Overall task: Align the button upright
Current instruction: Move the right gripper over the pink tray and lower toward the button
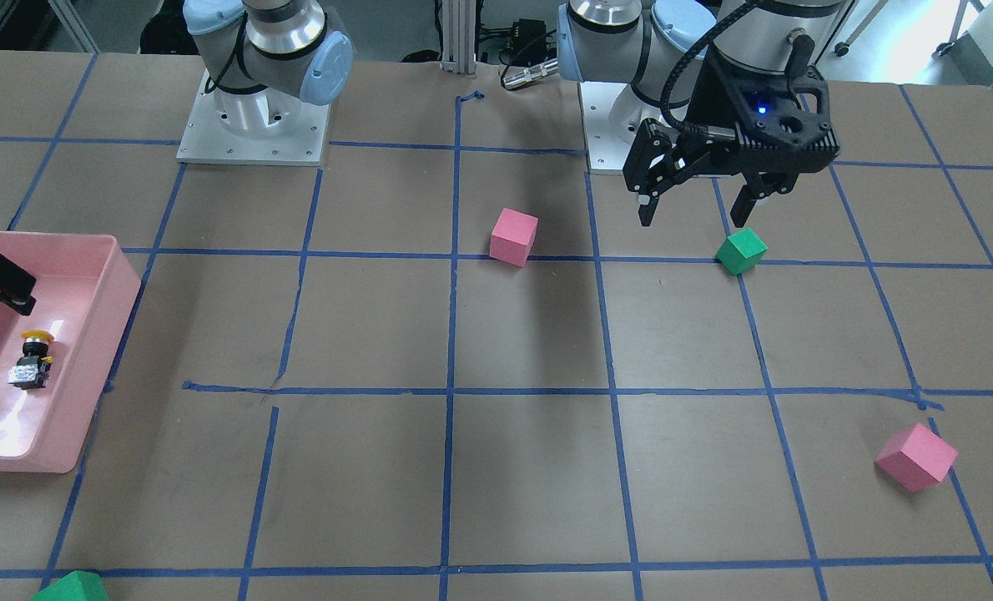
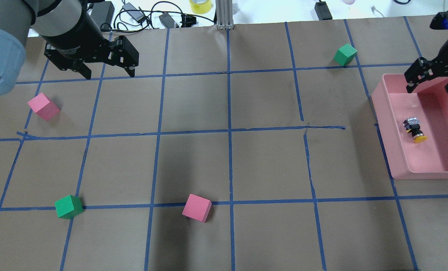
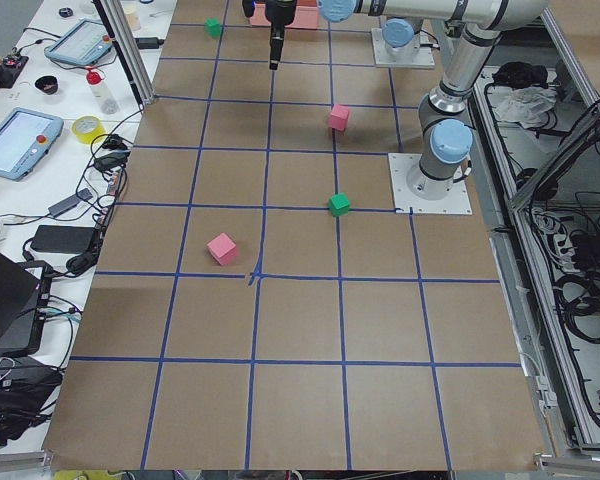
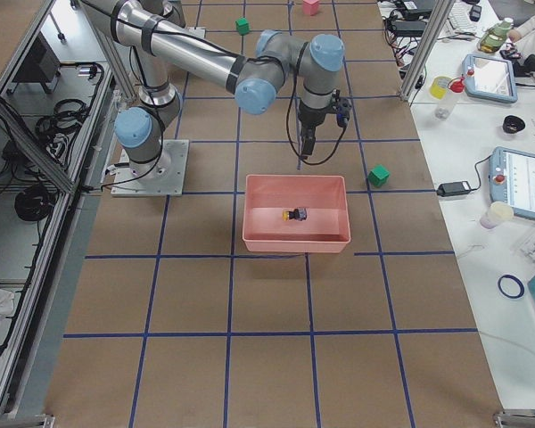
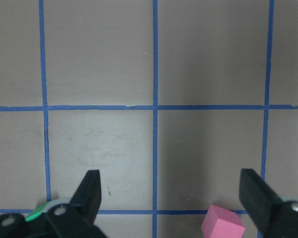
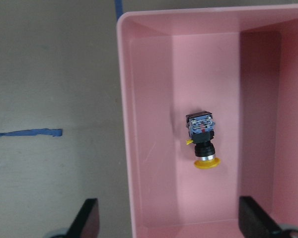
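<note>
The button [image 2: 415, 130] lies on its side on the floor of a pink bin [image 2: 387, 146], its yellow cap toward the robot and its silvery-blue base away. It also shows in the front view [image 1: 33, 361] and the right wrist view [image 6: 202, 140]. My right gripper [image 2: 431, 86] hangs open and empty above the bin's far end, clear of the button; its fingers [image 6: 87, 220] frame the bin in the wrist view. My left gripper [image 2: 109, 74] is open and empty, raised above the table's far left.
On the brown table lie a pink cube [image 2: 43, 106] and a green cube [image 2: 69, 206] on the left, a pink cube [image 2: 197, 207] near the middle front, and a green cube [image 2: 345, 54] beyond the bin. Blue tape lines grid the table.
</note>
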`<act>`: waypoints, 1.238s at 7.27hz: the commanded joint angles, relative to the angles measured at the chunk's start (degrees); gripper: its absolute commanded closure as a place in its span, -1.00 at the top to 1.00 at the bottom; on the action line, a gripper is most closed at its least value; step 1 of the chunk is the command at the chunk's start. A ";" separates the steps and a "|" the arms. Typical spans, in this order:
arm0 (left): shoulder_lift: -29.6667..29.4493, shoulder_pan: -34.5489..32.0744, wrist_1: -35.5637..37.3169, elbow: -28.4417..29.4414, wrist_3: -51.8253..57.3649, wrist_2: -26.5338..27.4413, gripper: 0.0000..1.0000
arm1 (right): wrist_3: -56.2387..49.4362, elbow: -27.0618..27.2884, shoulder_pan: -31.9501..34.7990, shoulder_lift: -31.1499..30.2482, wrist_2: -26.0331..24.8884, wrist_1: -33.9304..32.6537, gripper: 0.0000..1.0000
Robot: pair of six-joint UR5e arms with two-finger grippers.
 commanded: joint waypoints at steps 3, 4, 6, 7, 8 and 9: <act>-0.17 0.15 0.46 -0.09 -0.03 -0.01 1.00 | -1.93 5.53 -3.92 8.22 -0.27 -12.97 1.00; -0.17 0.15 0.46 -0.09 -0.03 0.25 1.00 | -3.15 5.62 -4.36 9.28 -3.58 -12.99 1.00; -0.09 0.06 0.55 -0.09 -0.29 0.17 1.00 | -3.16 5.62 -4.62 12.52 -4.05 -14.90 1.00; -0.17 0.06 1.07 -0.09 -0.21 0.17 1.00 | -3.33 5.62 -4.71 14.37 -4.14 -16.57 1.00; 0.00 0.06 1.25 -0.09 -0.12 0.17 1.00 | -3.33 5.71 -4.62 14.82 -4.14 -16.59 1.00; 0.18 0.06 1.25 -0.09 0.06 0.17 1.00 | -3.33 6.67 -4.71 15.35 -3.97 -16.68 1.00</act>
